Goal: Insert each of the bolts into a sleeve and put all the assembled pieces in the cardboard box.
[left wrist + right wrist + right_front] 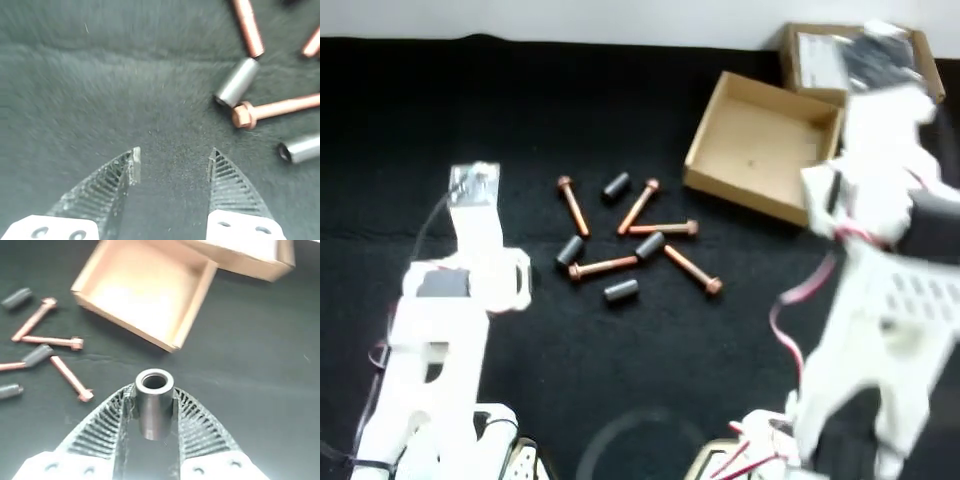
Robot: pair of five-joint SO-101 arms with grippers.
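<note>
Several copper bolts (603, 266) and dark grey sleeves (621, 291) lie loose mid-table. The open cardboard box (715, 160) sits behind them to the right. My left gripper (174, 162) hangs open over bare cloth, left of the pile; a sleeve (237, 82) and a bolt (277, 109) lie just beyond its fingertips. From above, that gripper (473, 185) stands left of the bolts. My right gripper (154, 390) is shut on an upright grey sleeve (154, 407), hollow end toward the camera, held in the air on the near side of the box (192, 315).
A second cardboard piece (850, 60) lies at the back right corner behind the box. The raised right arm (880, 200) stands right of the box. Black cloth covers the table, with bare room at the front centre and far left.
</note>
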